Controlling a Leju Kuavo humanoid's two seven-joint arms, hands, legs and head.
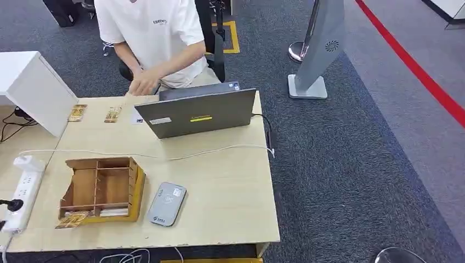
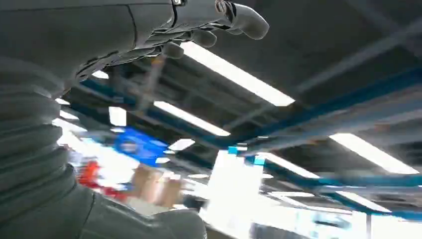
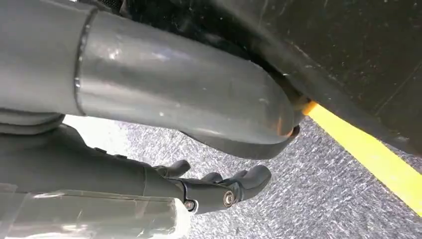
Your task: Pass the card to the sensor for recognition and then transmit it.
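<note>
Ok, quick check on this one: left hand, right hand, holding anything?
Left hand: fingers loosely curled, holding nothing, raised toward the ceiling.
Right hand: fingers apart, holding nothing, hanging over the carpet.

A light wooden table (image 1: 230,192) carries an open grey laptop (image 1: 197,112) at its far edge. A person in a white T-shirt (image 1: 151,33) sits behind the laptop. Left of the laptop stands a white box (image 1: 35,90). A white cable (image 1: 164,156) runs across the table in front of the laptop, reaching a white power strip (image 1: 22,192) at the table's left edge.
</note>
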